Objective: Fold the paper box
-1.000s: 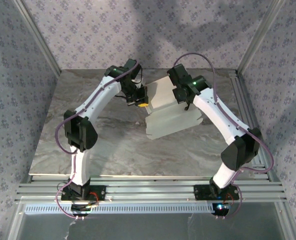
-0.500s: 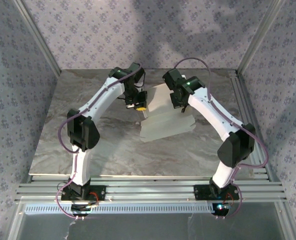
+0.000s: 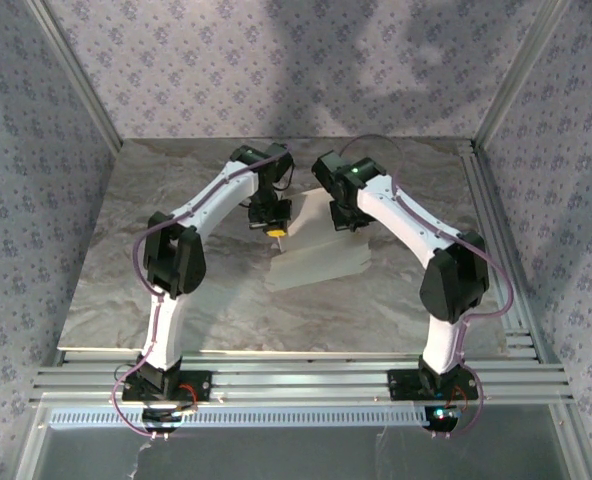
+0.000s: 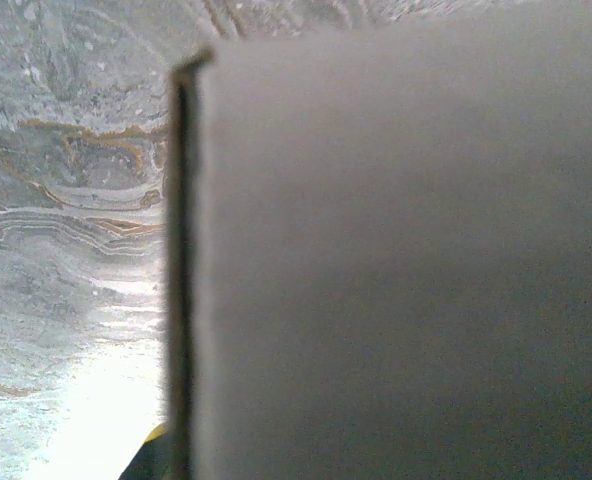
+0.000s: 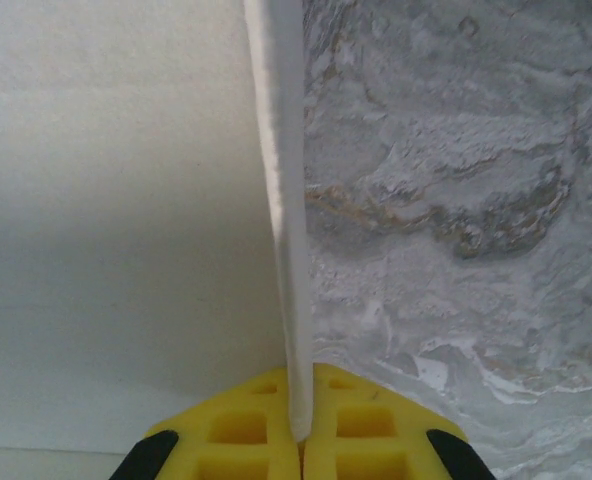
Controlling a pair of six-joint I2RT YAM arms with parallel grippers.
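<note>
Top external: marbled table (image 3: pixel 176 285), floral walls (image 3: pixel 226 70), paper box (image 3: pixel 321 262).

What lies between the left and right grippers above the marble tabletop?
The white thin-cardboard paper box: its panel spans from the left gripper to the right gripper, as the top external view shows.

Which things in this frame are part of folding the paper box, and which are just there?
In the job: white thin-cardboard paper box; left gripper and right gripper, both with jaws shut on it.
Just there: grey marble-patterned table top; aluminium frame rails; floral-patterned walls.
</note>
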